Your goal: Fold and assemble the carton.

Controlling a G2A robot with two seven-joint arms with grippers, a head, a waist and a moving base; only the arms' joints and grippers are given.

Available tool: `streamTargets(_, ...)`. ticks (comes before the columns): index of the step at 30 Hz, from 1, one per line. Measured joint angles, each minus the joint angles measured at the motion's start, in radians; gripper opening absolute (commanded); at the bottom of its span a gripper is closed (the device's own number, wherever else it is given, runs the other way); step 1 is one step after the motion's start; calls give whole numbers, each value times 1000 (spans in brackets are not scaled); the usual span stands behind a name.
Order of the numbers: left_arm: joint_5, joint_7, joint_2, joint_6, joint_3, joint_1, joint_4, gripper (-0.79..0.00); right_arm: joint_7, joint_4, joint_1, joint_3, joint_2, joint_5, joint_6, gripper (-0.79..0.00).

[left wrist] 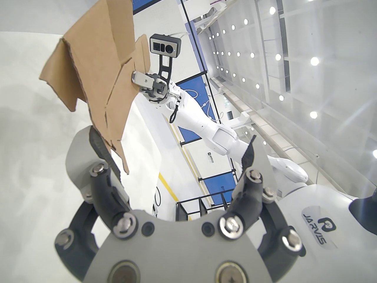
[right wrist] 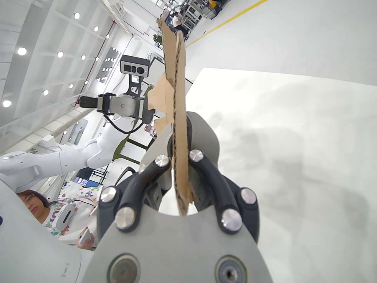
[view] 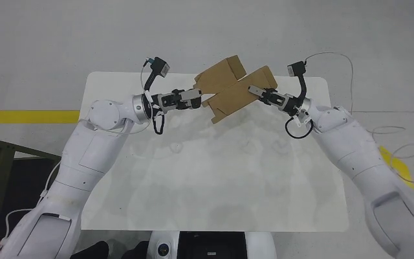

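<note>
A flat brown carton [view: 229,84] with loose flaps hangs in the air over the back edge of the white table [view: 213,188]. My right gripper [view: 257,90] is shut on its right end; in the right wrist view the cardboard sheet [right wrist: 179,95] stands edge-on, pinched between the fingers [right wrist: 203,136]. My left gripper [view: 199,97] is at the carton's left end. In the left wrist view its jaws stand wide apart, and a lower flap of the carton [left wrist: 100,60] rests against one finger [left wrist: 100,148]. The other finger [left wrist: 250,154] is well clear of it.
The table surface below and in front of the carton is bare. A yellow floor stripe [view: 39,116] runs past the table's left side. Thin cables [view: 343,65] trail on the floor at the back right.
</note>
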Motion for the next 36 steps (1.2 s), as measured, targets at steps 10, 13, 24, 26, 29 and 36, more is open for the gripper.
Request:
streamTargets(10, -6, 9, 0, -1, -28, 7, -20, 0, 39, -3, -9, 25, -18, -27, -1, -785)
streamTargets(13, -7, 21, -2, 1, -35, 2, -3, 0, 56, -11, -11, 32, -22, -25, -1, -785)
streamTargets(24, 17, 55, -8, 8, -41, -2, 31, 0, 101, -36, -20, 63, -37, -30, -1, -785)
streamTargets(26, 20, 57, -9, 11, -40, -1, 33, 0, 104, -35, -22, 69, -39, -32, -2, -785)
streamTargets(29, 25, 58, -11, 16, -39, -1, 38, 0, 110, -34, -25, 78, -42, -35, 0, -785)
streamTargets(36, 34, 61, -14, 28, -40, 1, 49, -243, 122, -29, -34, 98, -49, -42, 1, -785)
